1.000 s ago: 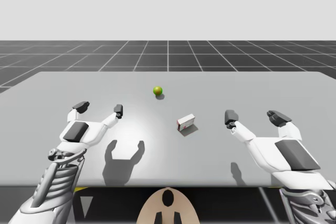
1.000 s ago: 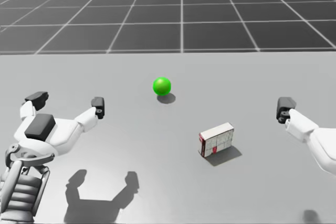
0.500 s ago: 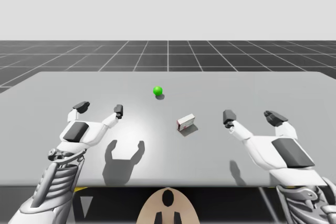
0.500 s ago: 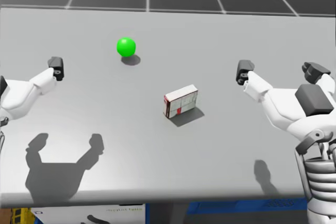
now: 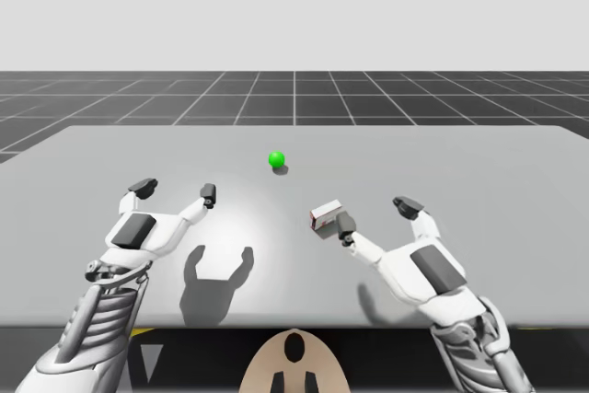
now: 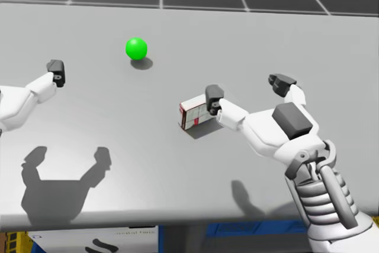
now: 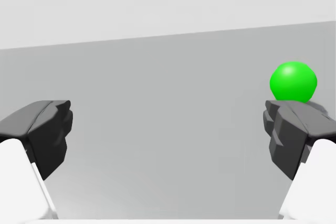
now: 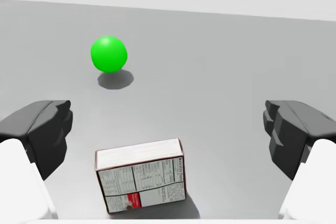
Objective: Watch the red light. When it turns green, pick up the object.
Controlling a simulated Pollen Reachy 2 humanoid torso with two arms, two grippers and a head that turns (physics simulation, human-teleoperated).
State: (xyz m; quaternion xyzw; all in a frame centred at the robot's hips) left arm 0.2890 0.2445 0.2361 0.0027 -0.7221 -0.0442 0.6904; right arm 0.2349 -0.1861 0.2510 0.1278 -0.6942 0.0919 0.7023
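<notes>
White box [image 8: 140, 179] on the table [image 5: 515, 163], near the green light [image 8: 108, 53].
Printed in red and black, it sits beyond my right gripper's [image 8: 168, 129] spread fingers; my left gripper [image 7: 168, 129] gapes too, well apart.

Nothing here is legible. The white-and-red box [image 8: 140, 176], lying beyond the fingers [image 8: 42, 129] of my right gripper [image 8: 168, 127], carries a ruled panel of fine black print and a red patch, all too small to read. Below the near edge of the surface [image 6: 177, 176], a white carton [image 6: 89, 240] bears faint grey lettering, likewise unreadable.
</notes>
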